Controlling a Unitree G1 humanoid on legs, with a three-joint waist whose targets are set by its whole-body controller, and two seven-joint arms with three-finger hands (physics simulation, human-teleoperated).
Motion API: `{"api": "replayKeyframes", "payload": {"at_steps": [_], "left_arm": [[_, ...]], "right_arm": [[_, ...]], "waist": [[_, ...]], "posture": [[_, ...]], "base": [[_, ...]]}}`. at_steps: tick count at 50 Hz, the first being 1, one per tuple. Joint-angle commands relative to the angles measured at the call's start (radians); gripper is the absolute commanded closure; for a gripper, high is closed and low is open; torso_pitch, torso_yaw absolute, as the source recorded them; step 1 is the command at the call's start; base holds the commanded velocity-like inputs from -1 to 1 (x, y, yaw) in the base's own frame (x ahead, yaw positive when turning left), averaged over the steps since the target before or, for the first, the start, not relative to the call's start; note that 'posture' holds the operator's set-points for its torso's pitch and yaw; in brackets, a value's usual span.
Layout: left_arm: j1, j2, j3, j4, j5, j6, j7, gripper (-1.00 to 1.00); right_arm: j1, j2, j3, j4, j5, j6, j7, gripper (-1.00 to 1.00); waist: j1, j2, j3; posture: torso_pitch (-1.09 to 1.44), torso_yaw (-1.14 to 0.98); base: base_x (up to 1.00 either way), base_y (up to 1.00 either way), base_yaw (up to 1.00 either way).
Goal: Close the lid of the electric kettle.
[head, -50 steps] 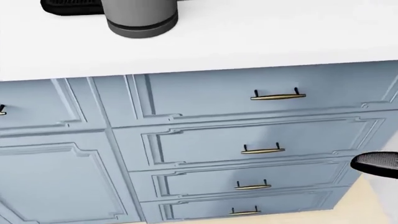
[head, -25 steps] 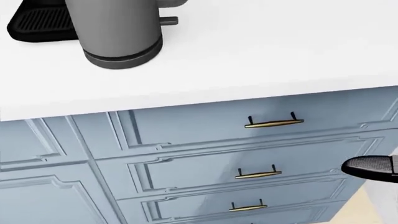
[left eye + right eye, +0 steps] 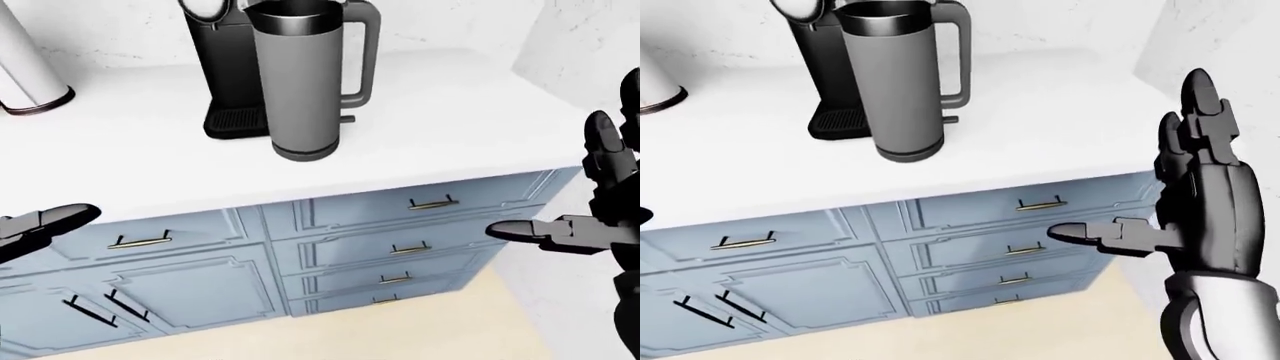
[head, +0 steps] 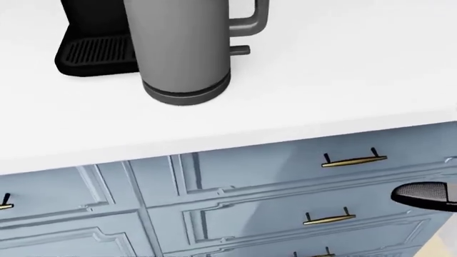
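Note:
The grey electric kettle stands upright on the white counter, its handle to the right in the left-eye view. Its dark mouth looks open at the top. The head view shows only its lower body. My right hand is open with fingers spread, held below and to the right of the counter edge, well apart from the kettle. Its thumb tip shows at the head view's right edge. My left hand is low at the left edge with a finger stretched out, empty.
A black coffee machine stands close behind the kettle on its left, with its drip tray beside the kettle's base. A white cylinder is at the far left. Blue drawers with brass handles lie under the counter. A white wall bounds the right.
The whole head view has shifted: the camera has tilted up, so the kettle and counter sit lower in the picture and more of the kettle shows. My right thumb tip stays at the right edge.

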Motion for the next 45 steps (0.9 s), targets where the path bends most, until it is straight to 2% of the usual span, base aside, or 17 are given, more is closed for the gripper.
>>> {"api": "replayKeyframes", "payload": {"at_steps": [1, 4, 5, 6, 8, 10, 13, 15, 17, 18, 20, 23, 27, 31, 32, 37, 45], "left_arm": [[-0.014, 0.017, 0.01, -0.025, -0.005, -0.018, -0.001, -1.0], [-0.012, 0.014, 0.006, -0.024, -0.001, -0.021, -0.002, -1.0], [-0.011, 0.014, 0.006, -0.022, 0.0, -0.023, -0.004, -1.0], [-0.012, 0.015, 0.01, -0.024, -0.003, -0.02, -0.003, -1.0], [-0.012, 0.014, 0.008, -0.025, -0.004, -0.019, -0.002, -1.0], [-0.011, 0.013, 0.007, -0.022, -0.001, -0.022, -0.003, -1.0], [-0.011, 0.012, 0.002, -0.019, 0.003, -0.027, -0.004, -1.0], [-0.012, 0.01, -0.001, -0.016, 0.008, -0.031, -0.005, -1.0], [-0.014, 0.012, 0.001, -0.018, 0.004, -0.027, -0.003, -1.0], [-0.012, 0.01, 0.0, -0.017, 0.007, -0.029, -0.005, -1.0], [-0.014, 0.012, 0.0, -0.019, 0.005, -0.025, -0.002, -1.0], [-0.013, 0.01, -0.003, -0.016, 0.009, -0.029, -0.005, -1.0], [-0.015, 0.011, 0.0, -0.02, 0.005, -0.024, -0.004, -1.0], [-0.014, 0.011, 0.0, -0.022, 0.005, -0.023, -0.004, -1.0], [-0.015, 0.012, 0.002, -0.022, 0.004, -0.022, -0.003, -1.0], [-0.014, 0.01, -0.006, -0.015, 0.011, -0.033, -0.007, -1.0], [-0.016, 0.007, -0.009, -0.016, 0.018, -0.034, -0.009, -1.0]], "right_arm": [[-0.018, -0.009, -0.012, -0.011, -0.011, -0.022, 0.002, -1.0], [-0.016, -0.013, -0.018, -0.011, 0.0, -0.021, -0.005, -1.0], [-0.013, -0.008, -0.016, -0.011, -0.004, -0.026, -0.002, -1.0], [-0.013, -0.007, -0.012, -0.011, -0.013, -0.026, 0.001, -1.0], [-0.014, 0.0, -0.011, -0.011, -0.028, -0.026, 0.012, -1.0], [-0.017, 0.004, -0.01, -0.011, -0.034, -0.024, 0.018, -1.0], [-0.021, 0.004, -0.008, -0.011, -0.035, -0.022, 0.019, -1.0], [-0.015, 0.005, -0.005, -0.011, -0.039, -0.027, 0.019, -1.0], [-0.018, 0.004, -0.007, -0.011, -0.035, -0.024, 0.018, -1.0], [-0.017, 0.004, -0.006, -0.011, -0.034, -0.025, 0.016, -1.0], [-0.016, 0.007, -0.008, -0.011, -0.035, -0.026, 0.018, -1.0], [-0.019, 0.007, -0.017, -0.011, -0.032, -0.024, 0.021, -1.0], [-0.031, 0.018, -0.036, -0.011, 0.008, -0.026, 0.004, -1.0], [-0.017, -0.003, -0.035, -0.011, 0.034, -0.039, -0.023, -1.0], [-0.016, -0.005, -0.035, -0.011, 0.036, -0.041, -0.025, -1.0], [-0.017, -0.035, -0.038, -0.011, 0.103, -0.044, -0.074, -1.0], [-0.016, -0.031, -0.038, -0.011, 0.098, -0.039, -0.071, -1.0]], "waist": [[-0.001, 0.002, -0.007], [-0.005, -0.049, -0.018], [-0.001, -0.05, -0.027], [-0.012, -0.03, -0.02], [-0.005, -0.047, -0.024], [-0.003, -0.038, -0.032], [-0.002, -0.005, -0.015], [-0.006, 0.031, -0.014], [-0.004, 0.11, -0.034], [0.002, 0.068, -0.022], [0.005, 0.069, -0.017], [0.004, 0.038, -0.021], [0.011, 0.004, 0.005], [0.027, -0.042, -0.003], [0.024, -0.025, 0.006], [0.017, -0.011, -0.004], [0.009, 0.002, -0.012]], "posture": [[0.0, 0.0], [0.0, 0.0], [0.0, 0.0], [0.0, 0.0], [0.0, 0.0], [0.0, 0.0], [0.0, 0.0], [0.0, 0.0], [0.0, 0.0], [0.0, 0.0], [0.0, 0.0], [0.0, 0.0], [0.0, 0.0], [0.0, 0.0], [0.0, 0.0], [0.0, 0.0], [0.0, 0.0]], "base": [[0.0, 0.27, 0.0], [0.0, 0.26, 0.0], [0.0, 0.25, 0.0], [0.0, 0.25, 0.0], [0.0, 0.25, 0.0], [0.0, 0.25, 0.0], [0.0, 0.25, 0.0], [0.0, 0.25, 0.0], [0.0, 0.25, 0.0], [0.0, 0.26, 0.0], [0.0, 0.25, 0.0], [0.0, 0.25, 0.0], [0.0, 0.1, 0.0], [0.0, 0.0, 0.0], [0.0, 0.0, 0.0], [0.0, 0.0, 0.0], [0.0, 0.0, 0.0]]}}
